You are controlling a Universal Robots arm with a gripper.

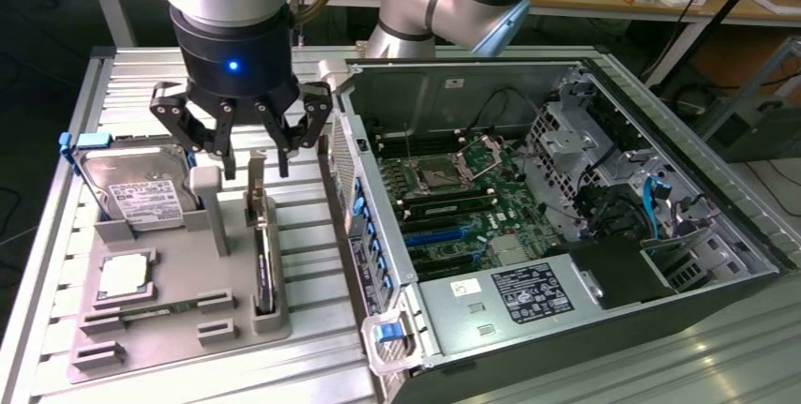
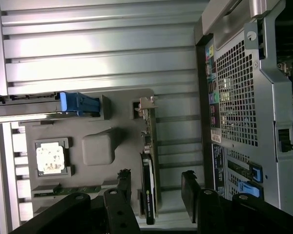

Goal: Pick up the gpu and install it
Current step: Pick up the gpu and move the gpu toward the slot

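The gripper (image 1: 247,156) hovers over the gpu (image 1: 262,245), fingers (image 1: 188,142) released and spread either side of it. The gpu stands on edge in the grey holder (image 1: 157,334).

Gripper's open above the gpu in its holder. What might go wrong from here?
1. The gpu stands on its thin edge and seems nearer one finger of the open gripper; closing may tilt it in the tray.
2. The tray's upright post and the hard drive sit close beside it; a finger could clip them.
3. The computer case wall is near on the other side.
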